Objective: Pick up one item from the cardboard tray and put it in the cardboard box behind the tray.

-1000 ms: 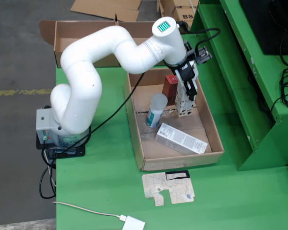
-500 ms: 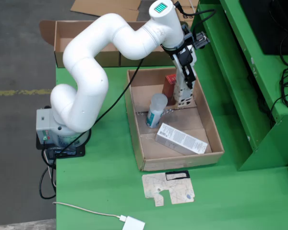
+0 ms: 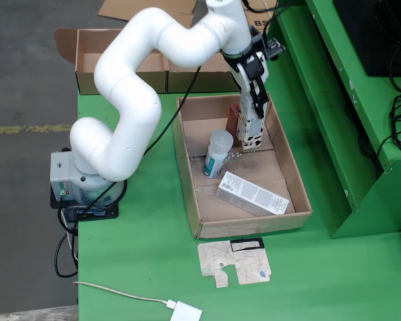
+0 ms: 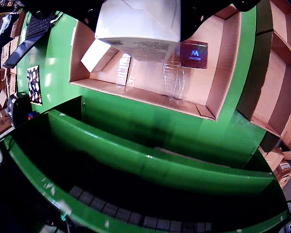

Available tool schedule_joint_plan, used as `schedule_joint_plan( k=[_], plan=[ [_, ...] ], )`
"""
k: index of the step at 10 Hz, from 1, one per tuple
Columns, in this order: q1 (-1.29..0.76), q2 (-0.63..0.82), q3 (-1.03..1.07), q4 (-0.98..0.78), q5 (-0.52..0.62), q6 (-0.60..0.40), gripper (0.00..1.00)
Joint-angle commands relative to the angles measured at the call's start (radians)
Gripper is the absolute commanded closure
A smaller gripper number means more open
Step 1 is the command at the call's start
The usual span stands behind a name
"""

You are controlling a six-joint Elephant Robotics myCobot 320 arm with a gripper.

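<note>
End effector (image 3: 252, 127) gripping white carton (image 3: 250, 134) — long axis upright, above cardboard tray (image 3: 207, 224)

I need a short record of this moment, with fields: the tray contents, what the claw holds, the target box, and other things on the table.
tray contents: cardboard tray holds a clear bottle, a flat white box and a dark red box
claw: claw is shut on a white carton, raised over the tray's far end
target: cardboard box behind the tray, no items visible inside
other: cardboard scrap and white adapter on green table
</note>
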Motion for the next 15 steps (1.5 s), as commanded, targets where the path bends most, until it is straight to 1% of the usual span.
schedule_joint_plan(
  k=[1, 2, 3, 4, 6, 7, 9, 10, 11, 12, 13, 14, 15],
  plan=[
    [0.117, 0.053, 0.456, -0.026, -0.082, 0.033, 1.00],
    [0.208, 0.041, 0.456, 0.126, -0.177, 0.024, 1.00],
    [0.208, 0.041, 0.456, 0.126, -0.177, 0.024, 1.00],
    [0.335, 0.058, 0.456, 0.274, -0.329, -0.012, 1.00],
    [0.335, 0.058, 0.456, 0.274, -0.329, -0.012, 1.00],
    [0.437, 0.080, 0.456, 0.269, -0.392, -0.006, 1.00],
    [0.437, 0.080, 0.456, 0.269, -0.392, -0.006, 1.00],
    [0.602, 0.044, 0.456, 0.251, -0.455, 0.054, 1.00],
    [0.602, 0.044, 0.456, 0.251, -0.455, 0.054, 1.00],
    [0.660, -0.021, 0.456, 0.386, -0.512, -0.001, 1.00],
    [0.660, -0.021, 0.456, 0.386, -0.512, -0.001, 1.00],
    [0.732, -0.102, 0.456, 0.559, -0.534, -0.072, 1.00],
    [0.788, -0.206, 0.456, 0.809, -0.269, -0.106, 1.00]
  ],
)
